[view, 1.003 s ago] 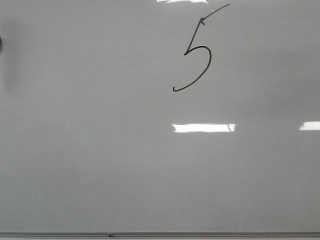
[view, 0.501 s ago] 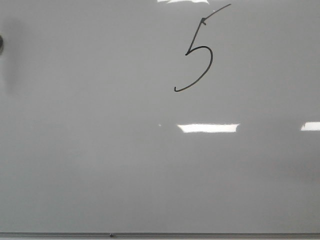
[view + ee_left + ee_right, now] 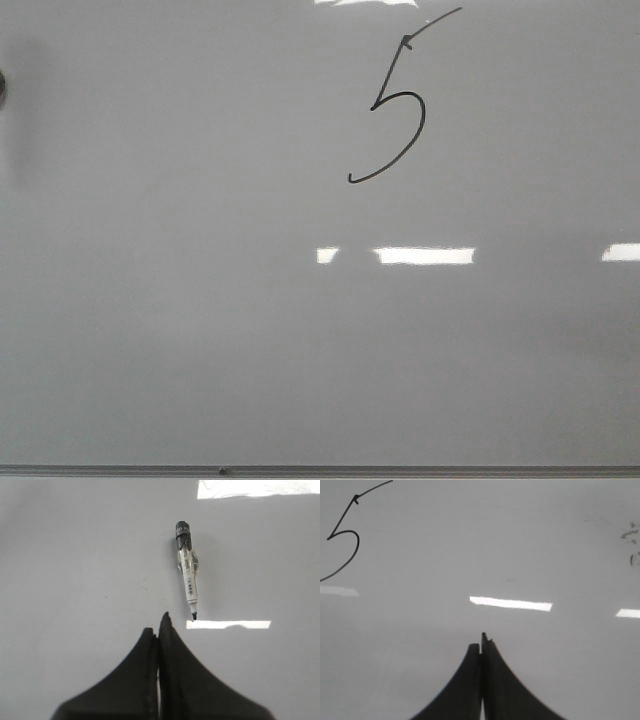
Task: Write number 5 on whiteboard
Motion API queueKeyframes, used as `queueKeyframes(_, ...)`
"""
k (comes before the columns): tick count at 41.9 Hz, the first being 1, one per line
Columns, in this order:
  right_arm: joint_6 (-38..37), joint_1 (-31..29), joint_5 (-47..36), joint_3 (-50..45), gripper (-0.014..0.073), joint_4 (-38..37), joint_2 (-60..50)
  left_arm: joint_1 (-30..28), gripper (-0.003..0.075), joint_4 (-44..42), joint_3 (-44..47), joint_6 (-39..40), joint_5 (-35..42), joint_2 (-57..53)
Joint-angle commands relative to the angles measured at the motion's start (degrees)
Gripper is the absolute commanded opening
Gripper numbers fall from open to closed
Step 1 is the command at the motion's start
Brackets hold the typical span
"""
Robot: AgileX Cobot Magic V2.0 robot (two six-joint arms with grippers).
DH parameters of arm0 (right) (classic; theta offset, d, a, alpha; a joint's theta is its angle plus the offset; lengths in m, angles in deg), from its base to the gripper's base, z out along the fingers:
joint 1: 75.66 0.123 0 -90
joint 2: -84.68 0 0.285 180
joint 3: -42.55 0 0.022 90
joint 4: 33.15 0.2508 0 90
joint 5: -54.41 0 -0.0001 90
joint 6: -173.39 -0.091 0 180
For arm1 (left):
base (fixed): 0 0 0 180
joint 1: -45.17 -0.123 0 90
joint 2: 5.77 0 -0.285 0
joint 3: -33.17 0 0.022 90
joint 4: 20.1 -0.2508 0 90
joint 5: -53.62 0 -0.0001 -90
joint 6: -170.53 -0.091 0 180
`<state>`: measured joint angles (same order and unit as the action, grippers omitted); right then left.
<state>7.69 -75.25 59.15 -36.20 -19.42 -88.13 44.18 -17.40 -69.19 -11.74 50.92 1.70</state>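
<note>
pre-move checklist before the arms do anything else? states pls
1. number 5 fully drawn on the whiteboard: ok.
2. Marker released, lying on the board, uncapped: ok.
3. Left gripper shut, empty, clear of marker: ok.
4. Right gripper shut, empty: ok.
5. Marker cap located: cannot tell, none in view.
6. Smudges on the board, off to the side of the 5: not ok if a clean board is needed.

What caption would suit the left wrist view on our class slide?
Left pincer shut and empty over the whiteboard, an uncapped marker lying ahead of it.
</note>
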Motion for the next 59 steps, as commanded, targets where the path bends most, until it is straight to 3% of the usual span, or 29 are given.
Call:
queueKeyframes(1, -4.97, -0.07, -6.76, 0.86, -0.0060, -2.58, -1.11, 0.33, -0.0020, 0.56, 0.21, 0.19, 4.72, -0.84)
queueKeyframes(9, -14.30, -0.16, -10.20, 0.86, -0.0060, -9.80, -1.15, 0.33, -0.0020, 0.56, 0.21, 0.19, 4.72, -0.84)
queueKeyframes(59, -14.30, 0.29, -11.43, 0.86, -0.0060, -10.12, -1.18, 0.33, -0.0020, 0.56, 0.21, 0.19, 4.72, -0.84)
